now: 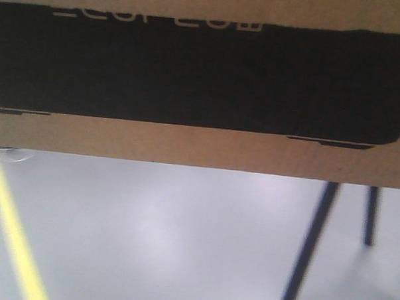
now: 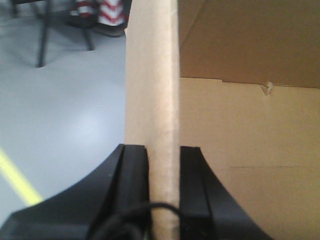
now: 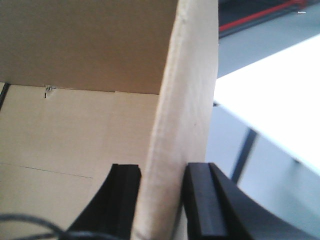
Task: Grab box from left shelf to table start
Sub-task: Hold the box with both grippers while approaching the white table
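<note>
Box (image 1: 200, 140) walls sat pinched by left tool (image 2: 162, 152) and right tool (image 3: 161, 170); box seemingly hung clear above floor (image 1: 150, 234).

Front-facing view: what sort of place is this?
Probably a warehouse or workshop: a smooth grey floor with a yellow painted line, red-and-white striped traffic cones in the left wrist view, and a large brown cardboard carton.

left hand (image 2: 162, 152) clamps box (image 2: 240, 125) wall | grey floor (image 2: 65, 110) | yellow line (image 2: 17, 180) at left
</note>
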Action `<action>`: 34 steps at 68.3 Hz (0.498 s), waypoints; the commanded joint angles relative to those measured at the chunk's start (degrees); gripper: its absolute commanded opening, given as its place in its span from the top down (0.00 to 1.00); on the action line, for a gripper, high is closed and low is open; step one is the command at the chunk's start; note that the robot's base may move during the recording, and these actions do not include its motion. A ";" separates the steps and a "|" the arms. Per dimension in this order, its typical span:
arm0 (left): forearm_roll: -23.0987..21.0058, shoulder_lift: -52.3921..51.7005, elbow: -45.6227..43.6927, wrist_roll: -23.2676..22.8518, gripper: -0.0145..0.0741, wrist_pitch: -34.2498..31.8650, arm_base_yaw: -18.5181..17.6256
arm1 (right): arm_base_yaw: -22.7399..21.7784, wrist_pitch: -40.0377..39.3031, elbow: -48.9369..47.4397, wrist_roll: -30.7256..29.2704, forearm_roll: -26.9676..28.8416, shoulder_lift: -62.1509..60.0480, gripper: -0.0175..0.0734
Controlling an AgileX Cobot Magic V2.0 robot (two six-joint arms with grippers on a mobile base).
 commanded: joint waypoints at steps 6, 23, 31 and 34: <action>-3.85 -0.40 -2.20 -1.65 0.95 -8.76 -0.39 | -0.17 -9.95 -2.02 -0.50 -2.69 0.27 0.74; -3.85 -0.40 -2.20 -1.65 0.95 -8.76 -0.39 | -0.17 -10.00 -2.02 -0.50 -2.69 0.27 0.74; -3.85 -0.40 -2.20 -1.65 0.95 -8.76 -0.39 | -0.17 -10.00 -2.02 -0.50 -2.69 0.27 0.74; -3.85 -0.40 -2.20 -1.65 0.95 -8.76 -0.39 | -0.17 -10.00 -2.02 -0.50 -2.69 0.27 0.74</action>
